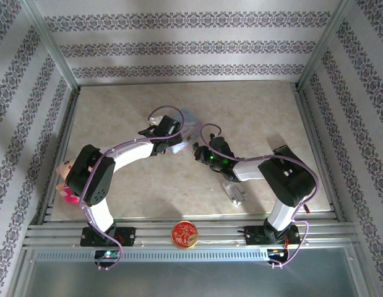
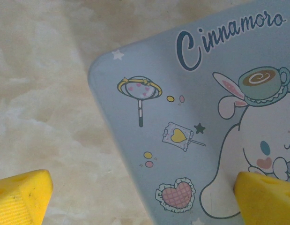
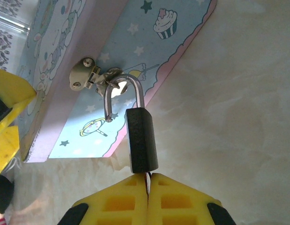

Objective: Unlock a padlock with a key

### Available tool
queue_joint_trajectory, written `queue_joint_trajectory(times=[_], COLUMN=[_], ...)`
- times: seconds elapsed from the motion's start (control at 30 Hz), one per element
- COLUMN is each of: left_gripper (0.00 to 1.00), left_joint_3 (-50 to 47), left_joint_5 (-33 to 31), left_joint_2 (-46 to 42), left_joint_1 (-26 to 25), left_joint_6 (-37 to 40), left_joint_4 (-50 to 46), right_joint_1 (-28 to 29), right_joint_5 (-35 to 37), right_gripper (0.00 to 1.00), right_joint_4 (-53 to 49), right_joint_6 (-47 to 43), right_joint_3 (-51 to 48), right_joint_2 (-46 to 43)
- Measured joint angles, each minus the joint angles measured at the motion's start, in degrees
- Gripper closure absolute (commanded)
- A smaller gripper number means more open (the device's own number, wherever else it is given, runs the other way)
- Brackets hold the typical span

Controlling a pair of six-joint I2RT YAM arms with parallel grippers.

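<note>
We are seeing the padlock (image 3: 141, 140) hanging from the hasp (image 3: 84, 72) of the blue tin (image 3: 135, 42), one shackle leg standing free. Our right gripper (image 3: 148, 180) is pinching the thin key (image 3: 147, 177) at the lock's underside. Our left gripper (image 2: 145, 201) is standing spread wide over the tin's corner.

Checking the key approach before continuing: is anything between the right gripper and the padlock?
Nothing visible. The right gripper, jaws shut, sits directly under the padlock, which hangs from the hasp; only a thin sliver, likely the key, bridges them.
</note>
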Motion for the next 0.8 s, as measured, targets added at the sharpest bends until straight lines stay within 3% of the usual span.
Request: queue_joint_trajectory(times=[0.37, 0.8], left_gripper=[0.01, 0.01], left_joint_3=[0.0, 0.0], left_joint_5=[0.0, 0.0], left_joint_2=[0.0, 0.0], left_joint_1=[0.0, 0.0], left_joint_6=[0.0, 0.0], left_joint_4=[0.0, 0.0], right_joint_1=[0.0, -0.1], right_joint_5=[-0.4, 0.0], right_gripper=[1.00, 1.00], right_joint_4=[9.2, 11.8], right_joint_6=[4.3, 5.7], right_joint_3=[-0.8, -1.1], right_joint_2=[5.1, 5.2])
